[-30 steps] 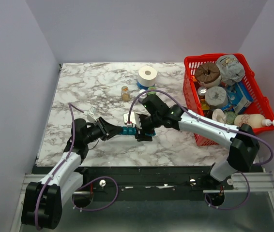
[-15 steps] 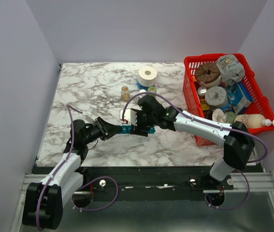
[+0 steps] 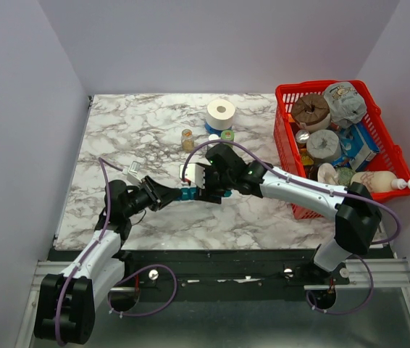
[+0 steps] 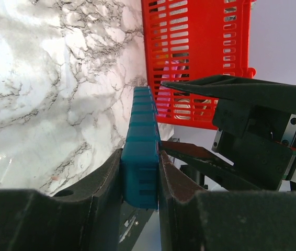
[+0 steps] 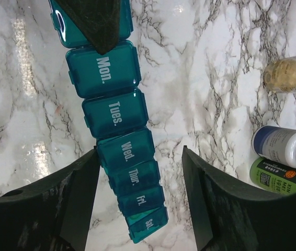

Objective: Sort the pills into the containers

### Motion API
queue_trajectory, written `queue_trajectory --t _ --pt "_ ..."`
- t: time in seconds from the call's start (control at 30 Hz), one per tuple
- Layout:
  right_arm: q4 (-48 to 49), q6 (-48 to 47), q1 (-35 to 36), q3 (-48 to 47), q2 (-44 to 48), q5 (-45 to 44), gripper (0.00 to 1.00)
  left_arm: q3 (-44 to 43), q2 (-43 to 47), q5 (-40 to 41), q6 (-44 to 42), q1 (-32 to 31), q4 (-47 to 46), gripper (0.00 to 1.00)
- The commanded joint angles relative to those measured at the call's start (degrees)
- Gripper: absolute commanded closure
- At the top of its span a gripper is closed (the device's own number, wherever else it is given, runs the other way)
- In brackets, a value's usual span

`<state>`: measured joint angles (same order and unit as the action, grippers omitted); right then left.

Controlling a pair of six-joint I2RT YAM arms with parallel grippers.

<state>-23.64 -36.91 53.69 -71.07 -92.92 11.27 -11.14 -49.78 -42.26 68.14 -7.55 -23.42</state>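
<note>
The containers are one teal pill organizer [image 5: 115, 107] with day-labelled lids, all closed, held level above the marble table. My left gripper [image 4: 140, 175] is shut on its narrow end, both pads pressed against its sides. My right gripper [image 5: 139, 149] is open and straddles the other end from above, around the Wed to Sat lids. Its left finger [image 5: 82, 178] is at the organizer's edge, while the right finger [image 5: 203, 183] stands well apart. In the top view the organizer [image 3: 188, 193] bridges the left gripper [image 3: 174, 194] and the right gripper [image 3: 211, 191]. No loose pills show.
An amber bottle [image 5: 288, 73], a white bottle with a blue cap [image 5: 284, 146] and a green bottle [image 5: 281, 178] stand just beyond my right gripper. A toilet roll [image 3: 221, 113] sits behind them. A full red mesh basket [image 3: 286, 138] fills the table's right side.
My right gripper shifted toward the back of the table, and its jaws narrowed a little. The left gripper kept its hold without moving.
</note>
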Motion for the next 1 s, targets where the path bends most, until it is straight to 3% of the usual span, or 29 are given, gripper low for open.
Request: queue_trajectory --t 0.0,0.5,0.97 --pt "1.31 0.78 0.01 -1.53 0.9 -4.15 0.3 0.94 -0.23 -3.09 -1.6 0.34 -0.14 1.0" --pt "1.05 2.8 -0.34 -2.85 2.05 -3.71 0.32 1.12 -1.46 -3.18 -3.01 0.61 0.48 1.0" --pt "2.46 5.09 -1.04 -5.75 -3.93 -9.07 0.39 0.85 -1.46 -6.96 -1.87 0.7 -2.33 1.0"
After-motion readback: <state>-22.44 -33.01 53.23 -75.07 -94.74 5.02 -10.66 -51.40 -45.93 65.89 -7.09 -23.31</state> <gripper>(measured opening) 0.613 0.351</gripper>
